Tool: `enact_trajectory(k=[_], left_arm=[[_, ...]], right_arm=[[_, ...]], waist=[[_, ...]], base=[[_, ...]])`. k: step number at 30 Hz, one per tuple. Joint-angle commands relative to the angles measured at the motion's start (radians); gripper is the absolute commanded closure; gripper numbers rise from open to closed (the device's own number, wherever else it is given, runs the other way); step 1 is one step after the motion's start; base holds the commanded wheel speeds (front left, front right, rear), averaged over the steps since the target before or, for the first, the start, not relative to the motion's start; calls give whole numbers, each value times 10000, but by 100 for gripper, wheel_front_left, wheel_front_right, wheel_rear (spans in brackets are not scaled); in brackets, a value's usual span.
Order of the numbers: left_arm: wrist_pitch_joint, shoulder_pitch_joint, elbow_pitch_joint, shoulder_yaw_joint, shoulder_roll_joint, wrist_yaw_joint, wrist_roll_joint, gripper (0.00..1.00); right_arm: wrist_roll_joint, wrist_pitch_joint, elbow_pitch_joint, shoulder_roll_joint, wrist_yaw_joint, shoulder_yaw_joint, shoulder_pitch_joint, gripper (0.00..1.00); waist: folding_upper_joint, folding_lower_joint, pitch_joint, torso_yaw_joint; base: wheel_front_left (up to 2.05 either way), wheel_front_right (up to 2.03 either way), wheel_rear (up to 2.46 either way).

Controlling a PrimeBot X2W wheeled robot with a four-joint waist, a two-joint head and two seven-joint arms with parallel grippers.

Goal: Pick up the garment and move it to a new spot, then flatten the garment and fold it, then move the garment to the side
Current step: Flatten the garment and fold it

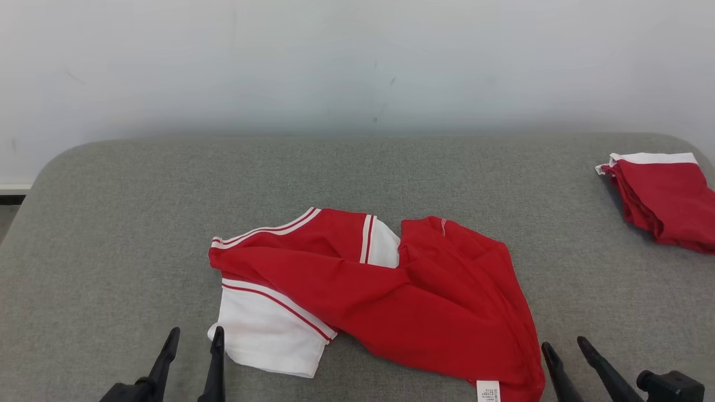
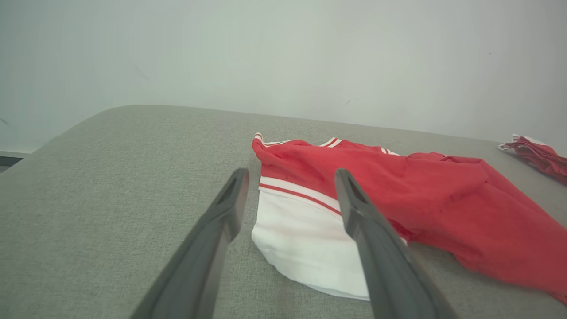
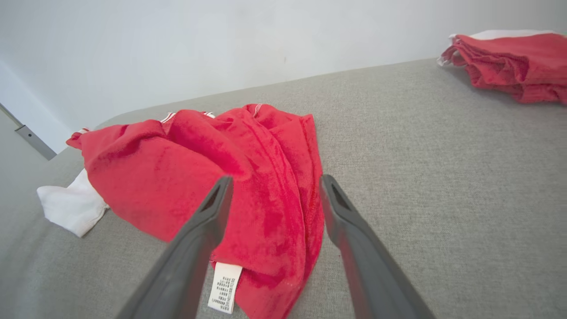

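Red-and-white garment (image 1: 391, 285) lies crumpled, centre of desk (image 1: 111, 223), white sleeve (image 1: 268, 329) at 7 o'clock. Both jaws wide, empty, flanking its near edge. Risk: pinching stacked layers, so flattening drags folds along.

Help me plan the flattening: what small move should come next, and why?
Probably lower the open right claw onto the hem corner by the label and pinch it. The garment lies bunched and loose on the grey cushion; that corner sits nearest the right claw, so drawing it outward would start the flattening.
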Motion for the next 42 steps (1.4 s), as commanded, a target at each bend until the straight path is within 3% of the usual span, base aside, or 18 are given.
enact_trajectory(k=[1,10,27,36,42], left_arm=[[-3,173,-57,91,60,16,19,0],[-3,154,-242,470,85,16,101,0],[-3,105,-556,833,248,16,437,0],[-3,225,-434,775,177,16,469,0],[-3,-224,109,185,621,16,265,0]], right_arm=[[-444,2,-204,159,-27,-359,194,0],[-2475,2,-1545,1496,-27,-2146,837,0],[-4155,0,-1877,2756,-27,-2937,1081,0],[-4239,2,-1589,2742,-27,-2907,1015,0],[-4101,0,-833,2420,-27,-2696,857,0]], waist=[[0,1,-47,-18],[0,1,-129,-167],[0,1,-192,-36],[0,1,-140,-55],[0,1,128,-97]], base=[[0,0,0],[0,0,0],[0,0,0],[0,0,0],[0,0,0]])
